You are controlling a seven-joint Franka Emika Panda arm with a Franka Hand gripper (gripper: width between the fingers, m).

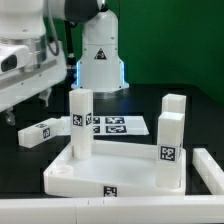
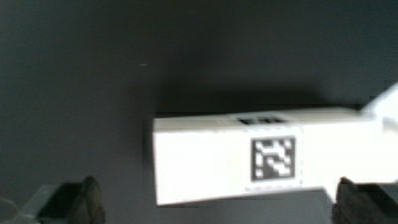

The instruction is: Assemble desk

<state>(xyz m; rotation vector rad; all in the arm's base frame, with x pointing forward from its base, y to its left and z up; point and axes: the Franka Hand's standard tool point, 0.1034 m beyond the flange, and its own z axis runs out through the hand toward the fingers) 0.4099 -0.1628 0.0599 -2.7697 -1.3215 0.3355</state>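
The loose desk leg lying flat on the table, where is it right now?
The loose leg lies on its side on the black table at the exterior view's left, just left of the tabletop and its upright leg, below the gripper.

The tabletop [image 1: 75, 177] and legs [image 1: 80, 122] look smooth white plastic; the table [image 1: 185, 80] is matt black.

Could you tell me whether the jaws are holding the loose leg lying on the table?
No; in the wrist view the leg lies on the dark table between spread fingertips that do not touch it.
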